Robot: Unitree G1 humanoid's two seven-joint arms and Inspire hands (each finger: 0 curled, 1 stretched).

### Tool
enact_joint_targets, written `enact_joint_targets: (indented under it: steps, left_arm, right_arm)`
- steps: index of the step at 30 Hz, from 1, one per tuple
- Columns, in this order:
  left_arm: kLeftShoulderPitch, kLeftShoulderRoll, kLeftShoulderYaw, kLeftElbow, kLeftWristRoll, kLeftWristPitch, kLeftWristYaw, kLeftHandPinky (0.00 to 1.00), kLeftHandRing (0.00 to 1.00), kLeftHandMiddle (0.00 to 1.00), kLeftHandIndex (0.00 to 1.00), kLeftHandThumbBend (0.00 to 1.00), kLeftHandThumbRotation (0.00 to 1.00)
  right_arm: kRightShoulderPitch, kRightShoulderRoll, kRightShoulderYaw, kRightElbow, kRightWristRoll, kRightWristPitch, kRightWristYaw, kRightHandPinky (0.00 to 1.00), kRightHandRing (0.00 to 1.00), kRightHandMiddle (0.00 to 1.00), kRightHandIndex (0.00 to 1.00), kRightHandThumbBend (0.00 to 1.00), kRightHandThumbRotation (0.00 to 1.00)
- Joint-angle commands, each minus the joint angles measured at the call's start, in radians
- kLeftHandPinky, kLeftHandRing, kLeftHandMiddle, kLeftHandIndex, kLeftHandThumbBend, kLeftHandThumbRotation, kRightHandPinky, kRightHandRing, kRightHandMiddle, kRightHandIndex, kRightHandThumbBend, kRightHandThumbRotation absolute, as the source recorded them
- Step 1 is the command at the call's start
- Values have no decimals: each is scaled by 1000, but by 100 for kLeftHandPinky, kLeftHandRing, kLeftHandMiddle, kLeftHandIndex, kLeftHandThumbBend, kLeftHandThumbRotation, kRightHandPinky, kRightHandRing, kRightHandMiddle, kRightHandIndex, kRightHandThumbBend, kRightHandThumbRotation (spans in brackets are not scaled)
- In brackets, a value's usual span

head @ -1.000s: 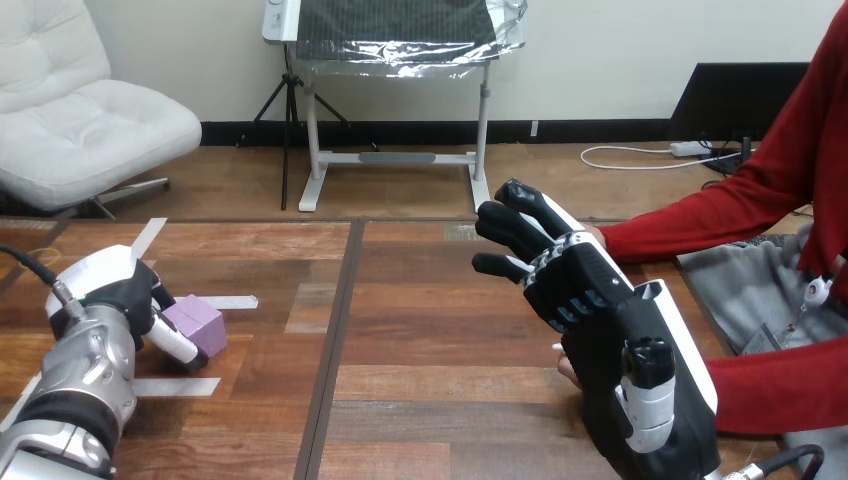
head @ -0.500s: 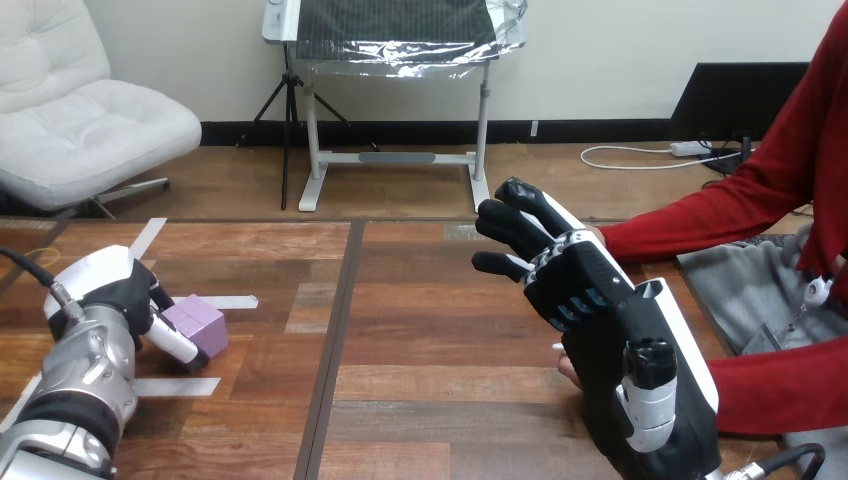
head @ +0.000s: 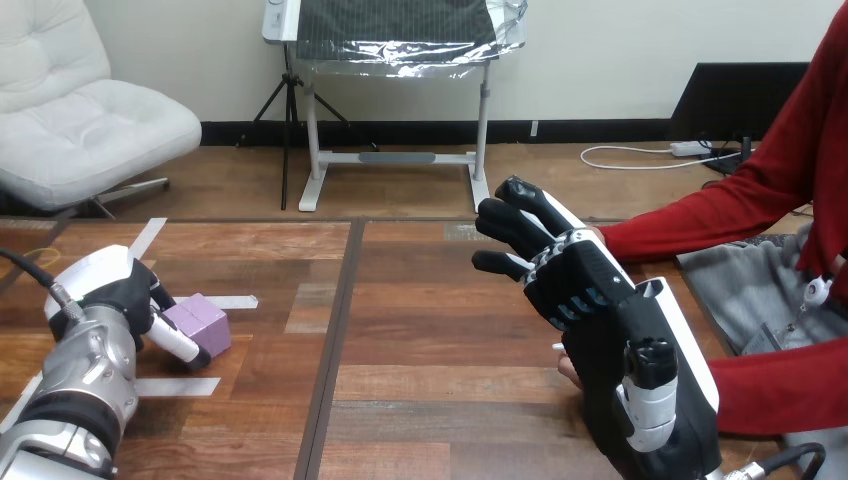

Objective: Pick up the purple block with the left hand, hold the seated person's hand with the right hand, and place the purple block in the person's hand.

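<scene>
Left hand [head: 108, 292], fingers closed round the purple block [head: 205, 320], unlifted from the bench [head: 420, 330] as a second ago. Right hand [head: 580, 285] fingers spread; the person's hand [head: 598, 237] sits just behind them, ungrasped.

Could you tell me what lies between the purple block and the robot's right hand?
In the head view, between the purple block and the right hand is bare table, with only white tape beside the block.
</scene>
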State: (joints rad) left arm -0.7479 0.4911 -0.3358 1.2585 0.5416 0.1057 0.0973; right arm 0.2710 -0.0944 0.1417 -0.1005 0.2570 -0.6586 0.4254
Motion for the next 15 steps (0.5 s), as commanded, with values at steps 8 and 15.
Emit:
enact_joint_targets:
  steps: [8, 15]
  left_arm:
    - [-83, -11, 18, -20, -22, -8, 26, 21, 29, 37, 49, 71, 0]
    - [-79, -9, 17, -32, -30, -24, 39, 20, 28, 36, 50, 71, 0]
  right_arm:
    - [-30, -6, -7, -36, 12, -2, 3, 81, 89, 88, 90, 85, 100]
    - [-39, -11, -13, -21, 12, -4, 8, 81, 89, 88, 90, 84, 100]
